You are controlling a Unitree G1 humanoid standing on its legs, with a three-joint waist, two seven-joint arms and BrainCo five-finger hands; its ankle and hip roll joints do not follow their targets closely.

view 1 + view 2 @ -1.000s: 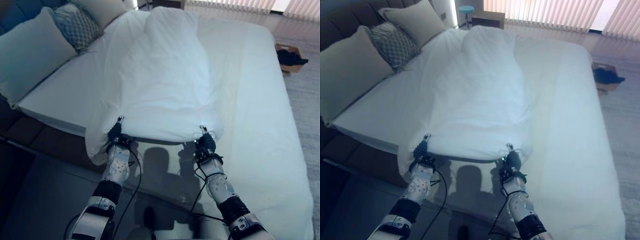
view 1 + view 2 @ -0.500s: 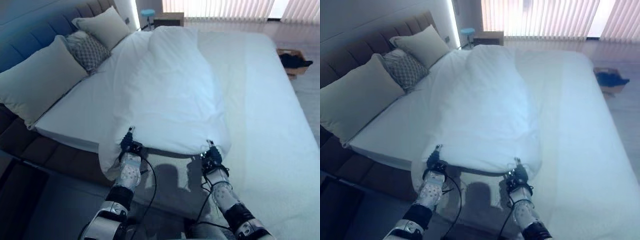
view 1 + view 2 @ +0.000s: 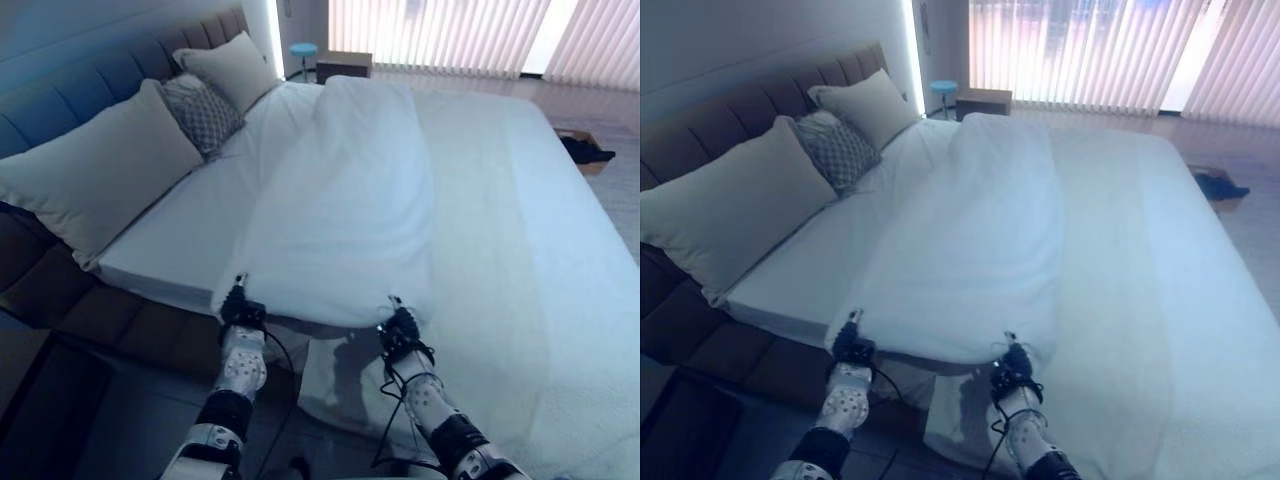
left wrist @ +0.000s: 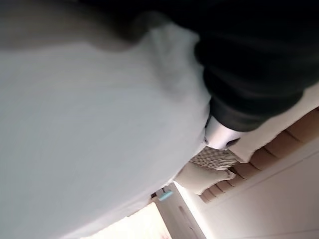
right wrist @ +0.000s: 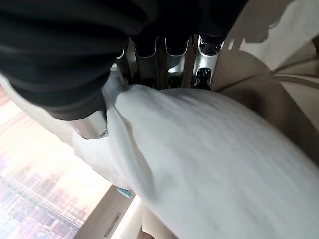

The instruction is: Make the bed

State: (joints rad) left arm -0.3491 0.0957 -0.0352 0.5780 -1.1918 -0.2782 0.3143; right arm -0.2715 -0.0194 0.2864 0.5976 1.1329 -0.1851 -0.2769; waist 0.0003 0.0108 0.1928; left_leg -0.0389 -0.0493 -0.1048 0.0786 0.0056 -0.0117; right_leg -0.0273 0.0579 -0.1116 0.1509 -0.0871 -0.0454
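Along the near edge, your left hand (image 3: 240,310) and right hand (image 3: 400,328) grip the duvet (image 3: 345,210), bunched mid-bed (image 3: 540,260); spreading it sideways remains, pillows (image 3: 95,175) already placed.

I can read no text, label, number or sign anywhere here. The white duvet (image 3: 340,200) I hold, the pillows (image 3: 100,170) and the padded headboard (image 3: 730,120) are all plain. The patterned cushion (image 3: 203,112) carries only a woven grid, no letters.
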